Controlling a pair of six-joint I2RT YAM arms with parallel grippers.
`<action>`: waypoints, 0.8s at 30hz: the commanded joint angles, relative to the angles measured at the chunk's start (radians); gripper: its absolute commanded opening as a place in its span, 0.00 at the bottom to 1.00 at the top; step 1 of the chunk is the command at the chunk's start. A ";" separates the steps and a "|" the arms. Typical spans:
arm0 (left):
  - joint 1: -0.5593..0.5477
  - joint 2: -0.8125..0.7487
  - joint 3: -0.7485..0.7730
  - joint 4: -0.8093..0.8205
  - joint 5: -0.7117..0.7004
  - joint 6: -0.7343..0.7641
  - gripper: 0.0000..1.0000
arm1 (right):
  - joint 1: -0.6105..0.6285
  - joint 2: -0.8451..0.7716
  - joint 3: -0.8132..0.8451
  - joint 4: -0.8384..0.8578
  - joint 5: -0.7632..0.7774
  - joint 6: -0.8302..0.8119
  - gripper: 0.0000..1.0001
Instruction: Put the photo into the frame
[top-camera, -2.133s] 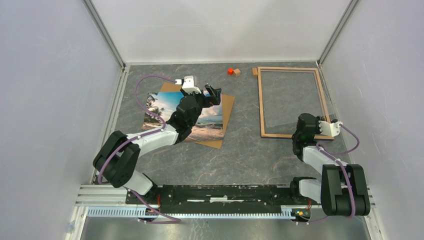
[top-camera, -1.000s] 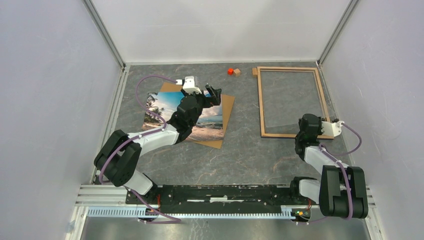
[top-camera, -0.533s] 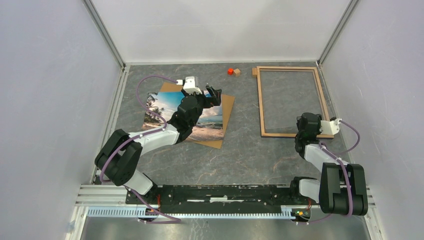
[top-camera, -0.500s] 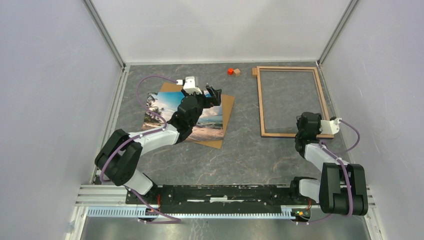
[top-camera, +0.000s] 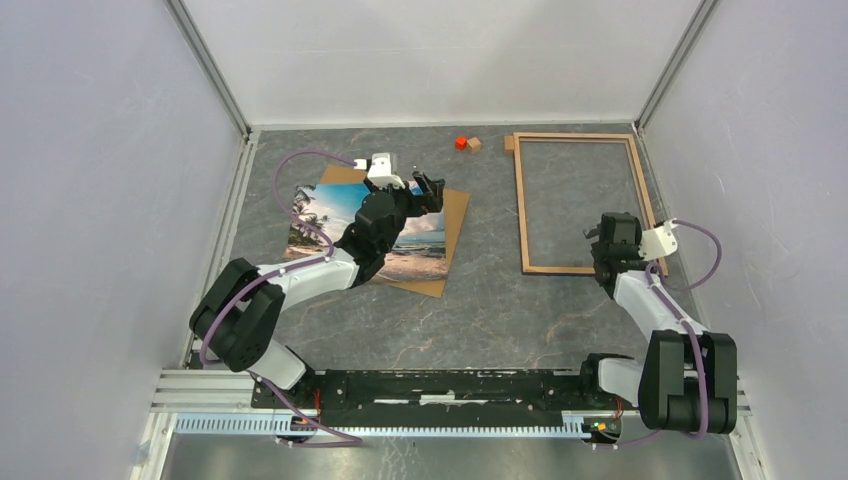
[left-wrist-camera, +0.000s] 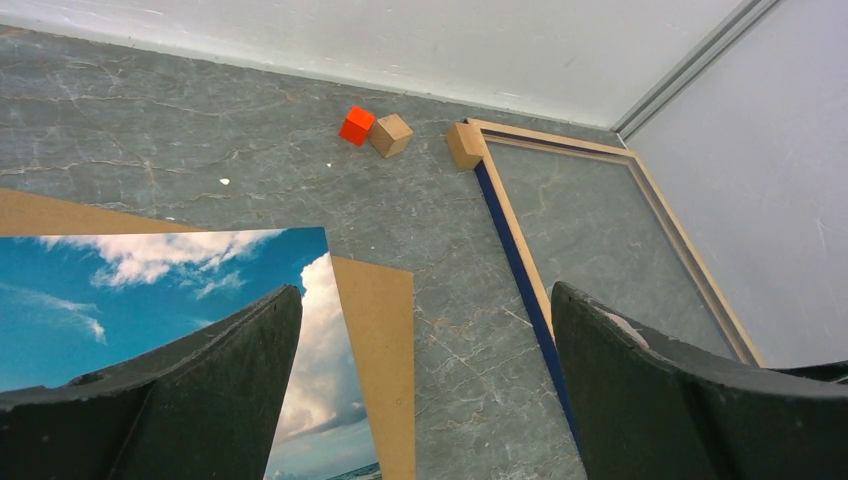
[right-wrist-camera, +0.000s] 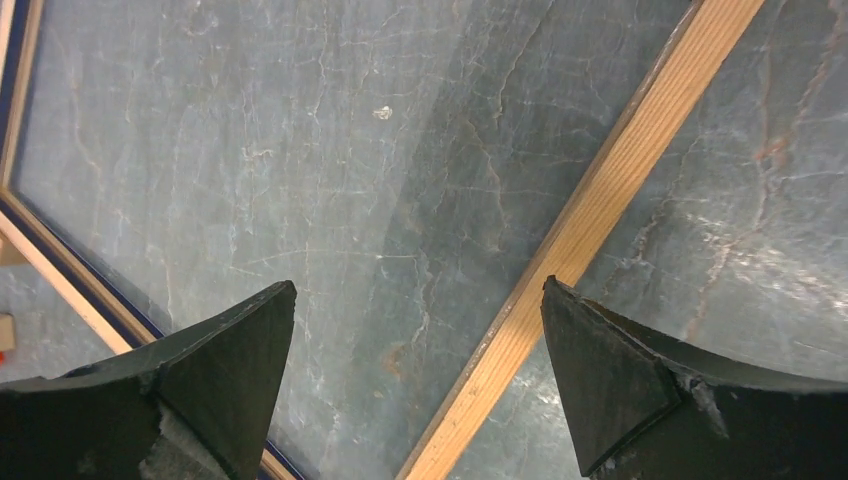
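Grey tbl (top-camera: 480, 300); frame (right-wrist-camera: 590, 215) rail below spread R end effector (right-wrist-camera: 415, 290)

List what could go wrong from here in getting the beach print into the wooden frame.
1. The glossy beach photo lies flat on the brown backing board; the open left gripper might lift both, or neither.
2. The thin light-wood frame lies unheld under the open right gripper, so it may slide when the photo arrives.

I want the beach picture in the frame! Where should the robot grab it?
Probably take the photo by its left edge, coming from the left. It lies flat and thin on the brown board, but that edge sticks out past the board, so a finger could slip underneath.
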 joint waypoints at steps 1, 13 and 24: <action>-0.004 -0.019 0.015 0.039 -0.004 0.040 1.00 | -0.001 -0.045 0.095 -0.190 0.001 -0.118 0.98; -0.008 -0.074 0.038 -0.147 0.024 0.019 1.00 | 0.039 0.103 0.220 0.041 -0.162 -0.807 0.98; -0.101 0.124 0.110 -0.228 0.368 -0.268 1.00 | 0.186 0.295 0.311 0.156 -0.506 -0.963 0.95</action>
